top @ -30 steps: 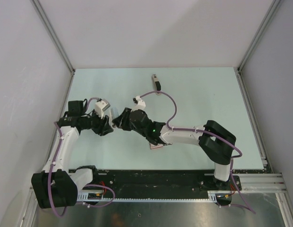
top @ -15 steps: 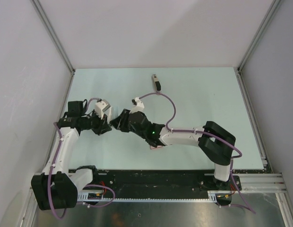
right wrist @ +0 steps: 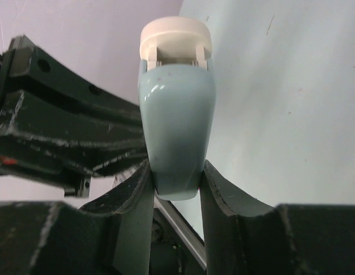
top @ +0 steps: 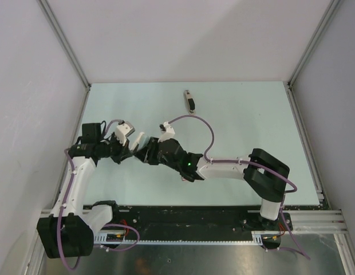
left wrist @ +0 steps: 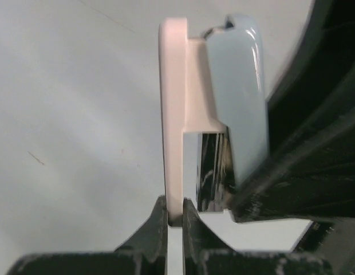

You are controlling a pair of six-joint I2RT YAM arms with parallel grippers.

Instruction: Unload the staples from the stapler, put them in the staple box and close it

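The stapler [top: 138, 139] is held up between both grippers at the left middle of the table. It has a pale blue top [left wrist: 237, 86], a cream base [left wrist: 173, 114] and a shiny metal channel [left wrist: 212, 172] between them. The base stands swung apart from the top. My left gripper [left wrist: 175, 215] is shut on the thin edge of the cream base. My right gripper [right wrist: 176, 177] is shut on the front end of the blue top [right wrist: 177, 114]. No separate strip of staples shows; anything inside the metal channel is hidden.
A small slim beige-and-black object [top: 189, 100] lies alone near the table's far edge. The left arm's black links [right wrist: 63, 132] crowd close beside the stapler. White walls and metal rails [top: 303, 132] bound the pale green table [top: 246, 120].
My left gripper has closed onto the stapler's cream base. The right arm shifted a little nearer, and the pale stapler now shows between the two grippers.
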